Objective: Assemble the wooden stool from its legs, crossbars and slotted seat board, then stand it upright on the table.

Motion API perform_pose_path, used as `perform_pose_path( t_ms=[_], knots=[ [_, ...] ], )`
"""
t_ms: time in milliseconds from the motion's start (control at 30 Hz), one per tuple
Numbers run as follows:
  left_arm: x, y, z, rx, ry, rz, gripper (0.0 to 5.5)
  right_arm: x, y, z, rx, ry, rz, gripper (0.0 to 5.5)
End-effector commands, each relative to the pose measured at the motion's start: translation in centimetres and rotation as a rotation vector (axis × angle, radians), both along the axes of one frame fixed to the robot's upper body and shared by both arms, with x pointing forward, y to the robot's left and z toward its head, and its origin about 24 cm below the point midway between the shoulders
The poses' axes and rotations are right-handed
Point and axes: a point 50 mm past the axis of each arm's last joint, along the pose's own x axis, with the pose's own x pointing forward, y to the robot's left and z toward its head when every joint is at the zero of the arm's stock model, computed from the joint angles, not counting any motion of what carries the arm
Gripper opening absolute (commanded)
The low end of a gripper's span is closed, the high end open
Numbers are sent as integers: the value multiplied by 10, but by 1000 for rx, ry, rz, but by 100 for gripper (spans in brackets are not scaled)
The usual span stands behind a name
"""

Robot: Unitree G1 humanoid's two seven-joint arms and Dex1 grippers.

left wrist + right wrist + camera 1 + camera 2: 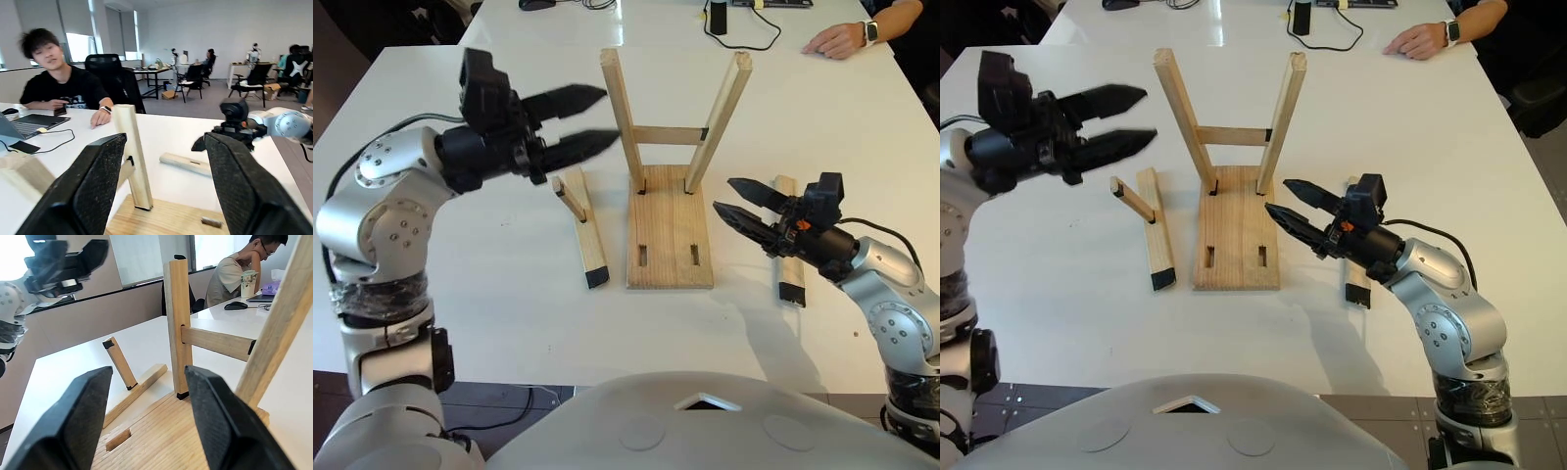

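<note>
White bench (489, 294) carries every stool part, and the empty slots decide what comes next.

Toward the left edge, the left hand (605, 116) hangs above the surface with its fingers apart and nothing between them, pointing toward the middle. Just beneath its tips lies a loose leg with a short crossbar stub (585, 230). Its long axis runs from the far edge toward the near edge, beside the seat board and not touching it. This arm is clearly the nearer one to that piece.

At the middle, the seat board (668, 225) lies flat. Two legs (622, 108) stand in its far slots, leaning apart and joined by a crossbar (671, 135). The two near slots (643, 256) are empty.

Toward the right edge, the right hand (724, 195) hovers low, fingers spread and empty, aimed at the board's right side. A second loose leg (790, 279) lies under that wrist, parallel to the board.

By my judgement the stool is about half built. Each loose piece lies lengthwise beside the board, so it would have to be tipped upright before it meets a near slot.
</note>
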Motion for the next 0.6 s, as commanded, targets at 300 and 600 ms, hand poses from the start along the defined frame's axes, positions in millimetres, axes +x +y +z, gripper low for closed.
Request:
perform_pose_path(
  t_ms=[300, 600],
  knots=[
    [-42, 6, -136, 432, 242, 33, 294, -3, -1, 0, 8, -8, -31, 268],
    [-35, 61, -145, 707, 210, -5, 294, -7, 1, -4, 17, -5, -60, 268]
  ],
)
